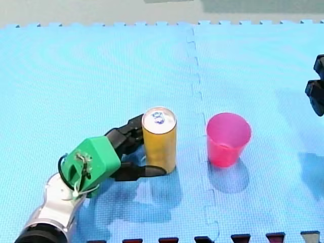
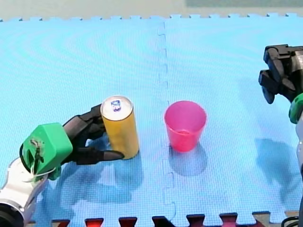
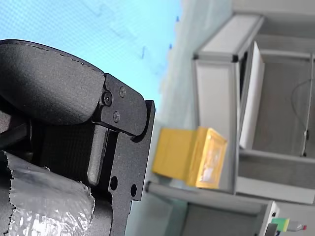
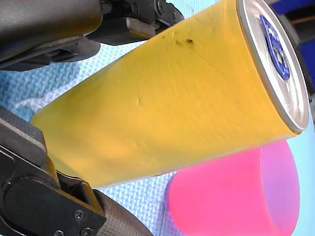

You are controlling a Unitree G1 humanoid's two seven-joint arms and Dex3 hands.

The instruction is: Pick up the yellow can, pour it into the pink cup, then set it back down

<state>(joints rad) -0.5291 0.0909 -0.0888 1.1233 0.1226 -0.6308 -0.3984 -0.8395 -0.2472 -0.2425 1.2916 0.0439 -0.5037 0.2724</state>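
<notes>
The yellow can [image 1: 159,144] stands upright on the blue foam mat [image 1: 101,76], its silver top with a blue mark facing up. My left hand [image 1: 143,151] comes in from the lower left and is shut on it, black fingers [image 1: 132,132] against its far left side and the thumb [image 1: 147,171] along its base. The second wrist view shows the can [image 4: 162,103] pressed between these fingers. The pink cup [image 1: 228,139] stands upright just right of the can, apart from it. My right hand [image 2: 279,71] hangs above the mat at the far right, holding nothing.
A seam between mat tiles [image 1: 198,91] runs from back to front between can and cup. The mat's front edge [image 1: 202,238] lies close below them. In the first wrist view, grey shelving [image 3: 231,98] and a yellow box [image 3: 189,157] stand beyond the mat.
</notes>
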